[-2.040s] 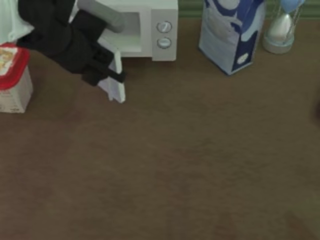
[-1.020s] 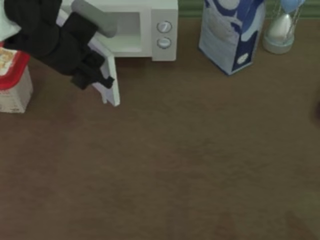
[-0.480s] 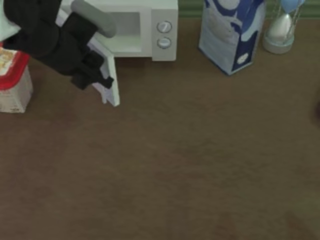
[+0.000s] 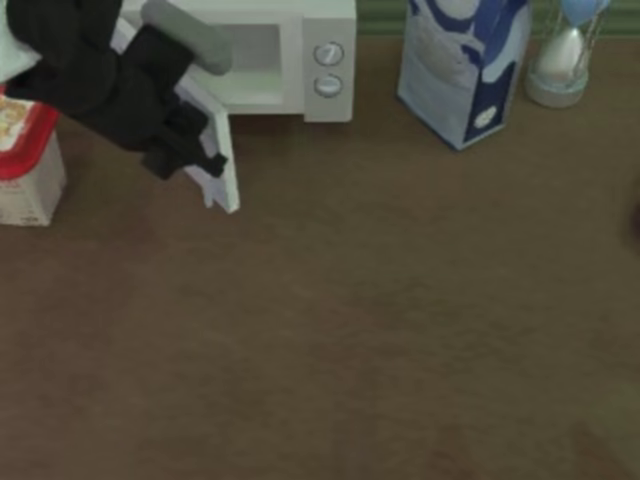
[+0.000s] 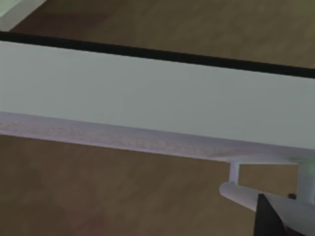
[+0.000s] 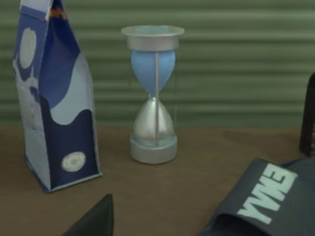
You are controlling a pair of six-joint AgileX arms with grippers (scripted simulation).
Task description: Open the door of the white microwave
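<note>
Left gripper (image 4: 205,163) at the table's far left, against the free edge of the door (image 4: 224,165); dark fingertips sit at the door's handle, apparently closed on it, though the contact itself is hidden from above. A red-lidded tub (image 4: 25,155) stands well to its left. The door stands swung well out from the white microwave (image 4: 290,60), cavity exposed just behind and right of the gripper. Judgement: opening step is nearly or fully done; next move calls for a little more outward swing, or letting go cleanly. Right arm parked out of the top view; finger state unclear.
</note>
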